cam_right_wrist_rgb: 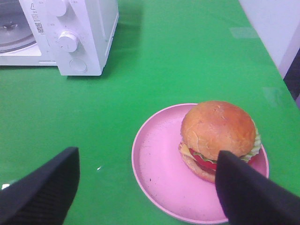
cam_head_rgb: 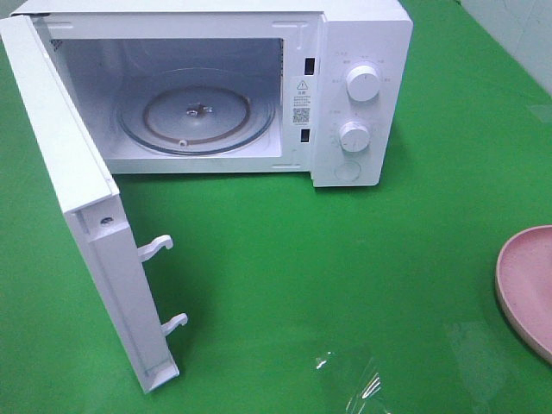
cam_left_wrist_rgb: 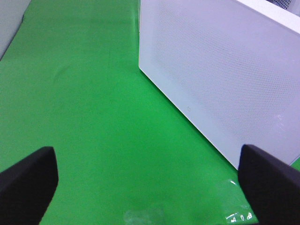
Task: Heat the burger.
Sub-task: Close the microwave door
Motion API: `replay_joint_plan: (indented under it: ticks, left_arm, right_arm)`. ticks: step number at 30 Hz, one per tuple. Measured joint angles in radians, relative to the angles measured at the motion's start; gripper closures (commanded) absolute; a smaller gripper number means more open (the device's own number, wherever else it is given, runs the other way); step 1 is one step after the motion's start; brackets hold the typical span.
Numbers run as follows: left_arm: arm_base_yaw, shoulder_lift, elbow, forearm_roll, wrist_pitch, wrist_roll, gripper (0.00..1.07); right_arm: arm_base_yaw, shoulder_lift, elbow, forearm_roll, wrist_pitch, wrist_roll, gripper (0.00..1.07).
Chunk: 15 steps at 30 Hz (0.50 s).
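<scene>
Burger (cam_right_wrist_rgb: 218, 137) sits on pink plate (cam_right_wrist_rgb: 159, 173), w/ right gripper (cam_right_wrist_rgb: 145, 187) spread wide above, empty. Left gripper (cam_left_wrist_rgb: 150, 180) also wide open, empty, near open microwave door (cam_left_wrist_rgb: 220, 75) over green surface (cam_head_rgb: 345, 259).

Each tool (cam_left_wrist_rgb: 145, 187) (cam_right_wrist_rgb: 145, 187) has broad, matte black, finely textured fingers (cam_right_wrist_rgb: 40, 190).

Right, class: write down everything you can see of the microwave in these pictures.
The microwave is a white box, plastic or painted metal by its look, standing on the green table cover. Its door is swung wide open on the left hinge, showing two latch hooks on its free edge and a dotted panel on its outer face. Inside sits a round glass turntable, empty. The right-hand control panel carries two round white knobs, one above the other. Neither gripper touches it.
</scene>
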Motion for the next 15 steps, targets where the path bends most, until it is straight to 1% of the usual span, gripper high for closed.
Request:
replay_joint_plan:
  ticks: [15]
  left_arm:
    - [0.0, 0.0, 0.0, 0.0, 0.0, 0.0, 0.1]
  right_arm:
    - [0.0, 0.0, 0.0, 0.0, 0.0, 0.0, 0.31]
